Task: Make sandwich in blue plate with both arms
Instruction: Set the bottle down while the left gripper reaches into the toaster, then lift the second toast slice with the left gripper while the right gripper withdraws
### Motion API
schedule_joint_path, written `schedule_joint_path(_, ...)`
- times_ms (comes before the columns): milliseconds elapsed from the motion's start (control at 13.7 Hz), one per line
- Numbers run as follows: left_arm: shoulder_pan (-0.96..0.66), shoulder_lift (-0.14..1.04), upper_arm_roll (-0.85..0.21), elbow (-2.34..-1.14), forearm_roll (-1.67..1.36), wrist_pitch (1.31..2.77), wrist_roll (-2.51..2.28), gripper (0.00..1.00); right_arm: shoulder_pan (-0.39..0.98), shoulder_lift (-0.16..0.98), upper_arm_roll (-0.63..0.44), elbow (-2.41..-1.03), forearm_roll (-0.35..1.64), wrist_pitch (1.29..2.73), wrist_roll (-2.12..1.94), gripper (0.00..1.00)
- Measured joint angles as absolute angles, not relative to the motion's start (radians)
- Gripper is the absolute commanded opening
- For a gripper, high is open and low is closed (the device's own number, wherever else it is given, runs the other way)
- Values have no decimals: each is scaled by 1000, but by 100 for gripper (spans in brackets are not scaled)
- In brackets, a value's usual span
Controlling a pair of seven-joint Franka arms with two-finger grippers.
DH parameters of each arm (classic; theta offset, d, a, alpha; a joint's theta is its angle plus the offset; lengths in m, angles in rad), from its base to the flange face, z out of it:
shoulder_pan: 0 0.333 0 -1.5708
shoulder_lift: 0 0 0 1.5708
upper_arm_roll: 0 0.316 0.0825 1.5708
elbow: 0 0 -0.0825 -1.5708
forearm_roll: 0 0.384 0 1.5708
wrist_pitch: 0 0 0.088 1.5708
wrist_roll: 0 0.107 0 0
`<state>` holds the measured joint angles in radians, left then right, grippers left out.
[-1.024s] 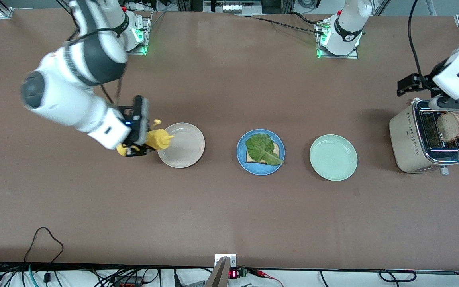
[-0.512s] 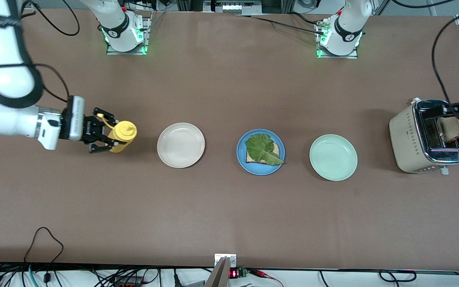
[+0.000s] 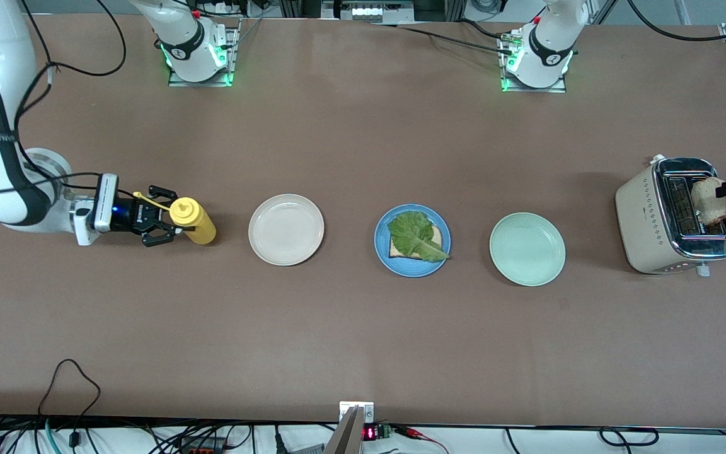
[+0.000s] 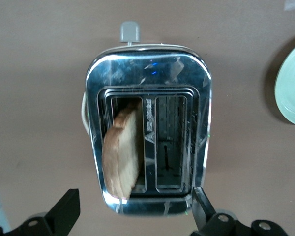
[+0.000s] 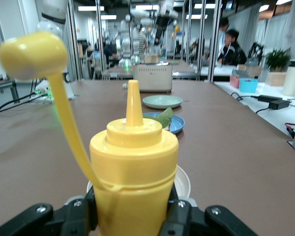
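- Sandwich [image 3: 418, 238]: unfinished, lying on the blue plate [image 3: 384, 252] at mid-table; one bread slice carries a crinkled green lettuce leaf [image 3: 414, 234], with no second slice on top.
- Right gripper [image 3: 160, 223]: low at the right arm's end of the table, fingers closed around a yellow squeeze bottle [image 3: 191, 220]. The right wrist view shows the bottle [image 5: 133, 172] upright between the fingers, nozzle bare, its tethered cap [image 5: 32, 55] swung off to one side.
- Cream plate [image 3: 286, 229]: beside the bottle, between it and the blue plate, with nothing on it.
- Mint-green plate [image 3: 527, 249]: on the blue plate's other flank, toward the left arm's end, with nothing on it.
- Toaster [image 3: 646, 217]: at the left arm's end; a bread slice [image 3: 709, 200] stands up out of one slot. In the left wrist view the slice [image 4: 122, 155] leans in one slot of the toaster [image 4: 148, 73]; the adjoining slot holds none.
- Left gripper [image 4: 135, 211]: over the toaster, fingers [image 4: 65, 209] spread wide on either side of its body, grasping nothing.
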<state>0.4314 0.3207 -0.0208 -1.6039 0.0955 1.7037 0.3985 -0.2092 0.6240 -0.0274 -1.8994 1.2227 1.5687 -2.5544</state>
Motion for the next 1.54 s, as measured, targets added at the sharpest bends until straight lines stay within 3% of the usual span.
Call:
schedule_joint_path(219,491,337,-24,-1657,49,1766,488,89,-234,688,-27,-1892,1252,1524,-2601,15)
schedule_joint_path(366,508,338,-26,-1682,-3,1770,533,67,-246,706,-27,-1889,1253,1516,-2605,15)
schedule_joint_path(512,514,340,-27,-1694,-12,1772,543,54,-254,720,-27,-1887,1253,1509,-2609,17)
schedule_joint_path(585,517,343,-27,-1699,-12,1781,543,54,-258,727,-27,-1887,1253,1506,-2611,30)
schedule_joint_path(658,520,349,-27,-1701,-12,1804,546,44,-261,732,-27,-1886,1253,1505,-2613,46)
schedule_joint_path(804,525,364,-27,-1702,-12,1835,556,14,-264,737,-27,-1881,1253,1503,-2614,68)
schedule_joint_path(877,528,369,-27,-1702,-12,1837,557,11,-264,738,-26,-1876,1253,1502,-2614,100)
schedule_joint_path(1024,537,375,-28,-1702,-12,1836,560,7,-264,738,-26,-1867,1253,1501,-2614,100)
schedule_joint_path(1535,539,356,-52,-1653,-12,1726,560,5,-313,738,-27,-1822,1208,1485,-2615,100)
